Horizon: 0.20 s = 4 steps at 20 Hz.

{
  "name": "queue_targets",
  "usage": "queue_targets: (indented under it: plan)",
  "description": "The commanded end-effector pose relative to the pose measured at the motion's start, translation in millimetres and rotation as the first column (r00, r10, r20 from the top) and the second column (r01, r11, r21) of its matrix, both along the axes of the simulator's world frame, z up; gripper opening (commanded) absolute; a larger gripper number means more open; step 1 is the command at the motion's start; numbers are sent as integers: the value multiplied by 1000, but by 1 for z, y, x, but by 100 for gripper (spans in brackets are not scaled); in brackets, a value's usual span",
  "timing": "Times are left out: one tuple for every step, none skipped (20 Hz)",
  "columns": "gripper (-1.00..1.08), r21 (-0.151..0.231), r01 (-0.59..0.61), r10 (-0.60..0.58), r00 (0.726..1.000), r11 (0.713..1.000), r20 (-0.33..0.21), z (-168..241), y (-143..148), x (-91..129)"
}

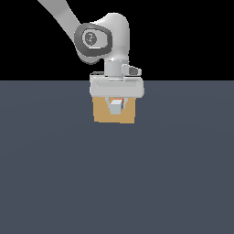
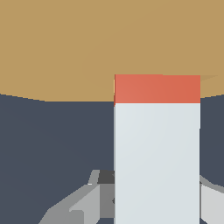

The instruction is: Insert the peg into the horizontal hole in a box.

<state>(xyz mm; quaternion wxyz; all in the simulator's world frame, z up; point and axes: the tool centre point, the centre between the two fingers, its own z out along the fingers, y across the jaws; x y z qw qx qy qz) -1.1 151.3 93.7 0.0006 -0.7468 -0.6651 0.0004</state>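
Observation:
The tan box stands on the dark floor, partly behind my hand. My gripper is shut on the peg, whose pale end faces the exterior camera, with a sliver of red behind it. In the wrist view the peg runs from between my fingers to the box. Only a short red band shows before the peg meets the box's face. The hole is hidden behind the peg. I cannot tell how deep the red end sits in the box.
The dark grey-blue floor spreads flat around the box. The white arm rises above the box toward the exterior view's upper left.

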Motion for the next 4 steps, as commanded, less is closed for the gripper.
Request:
queue_targets:
  plan:
    - [-100,0,2,-2,1000,1000,3,2,9,3]
    - [-100,0,2,-2,1000,1000,3,2,10,3]
    - [-100,0,2,-2,1000,1000,3,2,11,4]
    - [-100,0,2,-2,1000,1000,3,2,11,4]
